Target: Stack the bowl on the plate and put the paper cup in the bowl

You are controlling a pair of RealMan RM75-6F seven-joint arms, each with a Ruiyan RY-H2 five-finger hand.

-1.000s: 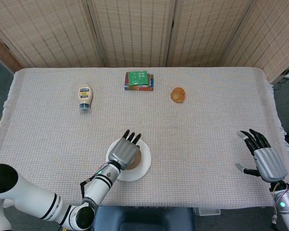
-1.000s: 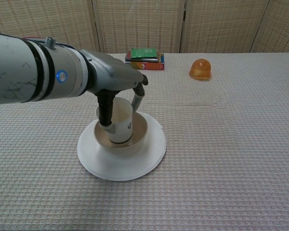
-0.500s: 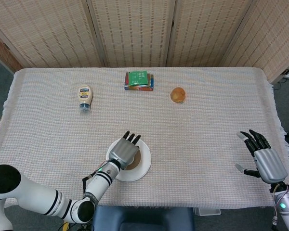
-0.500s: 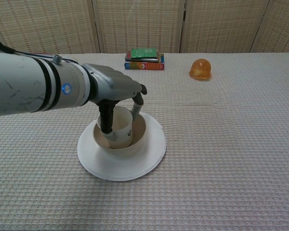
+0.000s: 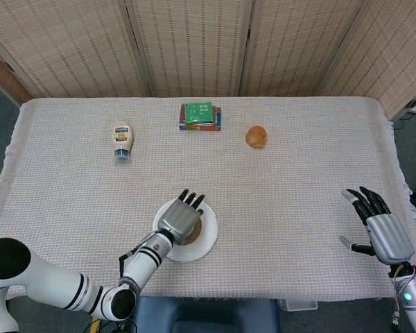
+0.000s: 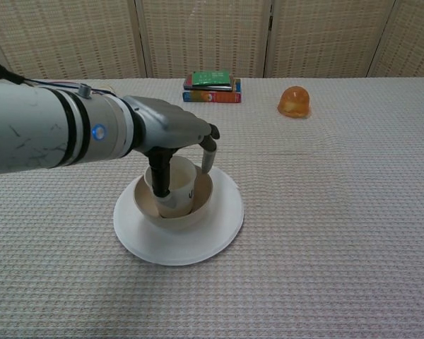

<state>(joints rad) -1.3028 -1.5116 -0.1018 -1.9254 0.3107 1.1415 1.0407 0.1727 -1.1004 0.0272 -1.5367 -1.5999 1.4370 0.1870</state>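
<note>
A white plate (image 6: 222,219) (image 5: 208,241) lies near the table's front edge with a beige bowl (image 6: 143,203) (image 5: 196,234) on it. The white paper cup (image 6: 183,186) stands upright inside the bowl. My left hand (image 6: 171,127) (image 5: 179,218) hovers over the cup; its thumb lies down the cup's front, and a finger (image 6: 208,152) stands off to the right with a small gap. In the head view the hand hides the cup. My right hand (image 5: 378,227) hovers at the table's right edge, fingers apart and holding nothing.
At the back lie a mayonnaise bottle (image 5: 122,140), a stack of books (image 5: 200,115) (image 6: 213,86) and an orange round object (image 5: 256,137) (image 6: 295,101). Wicker screens stand behind the table. The cloth hangs over the right edge beside my right hand.
The left hand lowered the cup until it settled in the bowl, and its finger has moved away from the cup's right side. The right hand has not moved.
</note>
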